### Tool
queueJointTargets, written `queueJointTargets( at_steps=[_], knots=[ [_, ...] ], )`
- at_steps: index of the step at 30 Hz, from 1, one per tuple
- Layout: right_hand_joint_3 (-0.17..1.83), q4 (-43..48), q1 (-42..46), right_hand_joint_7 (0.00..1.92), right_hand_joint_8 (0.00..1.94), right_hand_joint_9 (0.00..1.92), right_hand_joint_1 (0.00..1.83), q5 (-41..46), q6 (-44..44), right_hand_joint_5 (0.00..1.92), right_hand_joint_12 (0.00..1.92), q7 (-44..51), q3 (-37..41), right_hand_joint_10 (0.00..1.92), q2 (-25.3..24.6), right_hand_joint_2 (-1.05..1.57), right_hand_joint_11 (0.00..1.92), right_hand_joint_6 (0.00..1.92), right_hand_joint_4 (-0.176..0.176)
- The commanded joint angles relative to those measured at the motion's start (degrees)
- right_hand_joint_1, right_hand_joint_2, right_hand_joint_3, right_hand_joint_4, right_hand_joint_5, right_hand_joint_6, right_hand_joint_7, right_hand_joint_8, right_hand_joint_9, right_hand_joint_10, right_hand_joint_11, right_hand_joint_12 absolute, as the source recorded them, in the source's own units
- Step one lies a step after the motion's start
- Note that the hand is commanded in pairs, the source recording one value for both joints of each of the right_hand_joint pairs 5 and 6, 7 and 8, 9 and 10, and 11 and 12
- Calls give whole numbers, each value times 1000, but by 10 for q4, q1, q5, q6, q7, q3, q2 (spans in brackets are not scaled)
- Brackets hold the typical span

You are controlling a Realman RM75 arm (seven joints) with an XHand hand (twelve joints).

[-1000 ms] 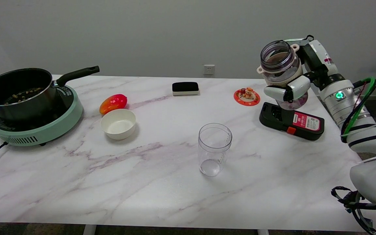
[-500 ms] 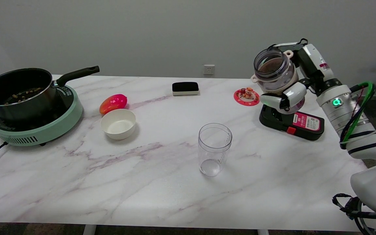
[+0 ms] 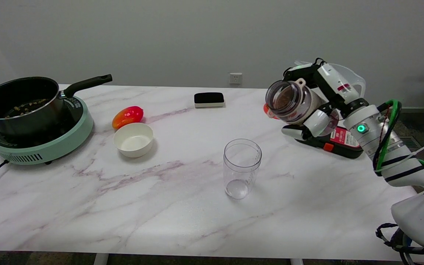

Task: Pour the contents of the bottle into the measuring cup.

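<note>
Far off to the left of the fingers, a black saucepan (image 3: 17, 101) is sitting on a pale green hotplate (image 3: 46, 141), with small brown bits lying in its bottom. Nearer to them, a red-orange mango-like fruit (image 3: 127, 115) is lying just behind a white bowl (image 3: 133, 140). A black-topped eraser block (image 3: 208, 99) is resting toward the far edge of the marble table (image 3: 160, 206), left of the fingers and farther back.

The clear measuring cup (image 3: 241, 168) is standing upright and looking empty, below and to the left of the fingers, well apart from them.

The right hand (image 3: 313, 110) is gripping the bottle (image 3: 289, 101), a clear wide-mouthed jar, in the air above the table; white fingers (image 3: 317, 123) are wrapping its lower body. The bottle is tilting steeply, its open mouth facing left and toward the camera, with brownish contents showing inside. Its mouth is hanging up and to the right of the measuring cup, not over it.

Behind the fingers, a black device with a red label (image 3: 339, 141) is lying on the table. A red coaster (image 3: 266, 108) is peeking out behind the bottle.
</note>
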State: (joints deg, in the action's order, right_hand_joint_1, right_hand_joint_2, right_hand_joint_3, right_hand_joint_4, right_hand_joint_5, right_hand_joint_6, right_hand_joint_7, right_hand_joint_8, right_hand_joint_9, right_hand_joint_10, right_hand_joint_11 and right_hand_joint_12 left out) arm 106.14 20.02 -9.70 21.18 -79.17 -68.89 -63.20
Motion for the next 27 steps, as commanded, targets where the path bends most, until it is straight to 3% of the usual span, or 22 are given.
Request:
queueJointTargets(
  at_steps=[1, 12, 27],
  knots=[
    [1219, 5, 25, 1920, 1920, 1847, 1480, -138, 49, 1920, 1565, 53, 17, 1847, -15, 1536, 1565, 1920, 0],
    [1239, 5, 17, 1920, 1920, 1845, 1496, -135, 60, 1920, 1558, 92, 28, 1845, -12, 1515, 1558, 1920, 0],
    [1246, 8, -22, 1920, 1920, 1830, 1538, -194, 56, 1920, 1550, 111, 9, 1830, 11, 1463, 1550, 1920, 0]
  ],
)
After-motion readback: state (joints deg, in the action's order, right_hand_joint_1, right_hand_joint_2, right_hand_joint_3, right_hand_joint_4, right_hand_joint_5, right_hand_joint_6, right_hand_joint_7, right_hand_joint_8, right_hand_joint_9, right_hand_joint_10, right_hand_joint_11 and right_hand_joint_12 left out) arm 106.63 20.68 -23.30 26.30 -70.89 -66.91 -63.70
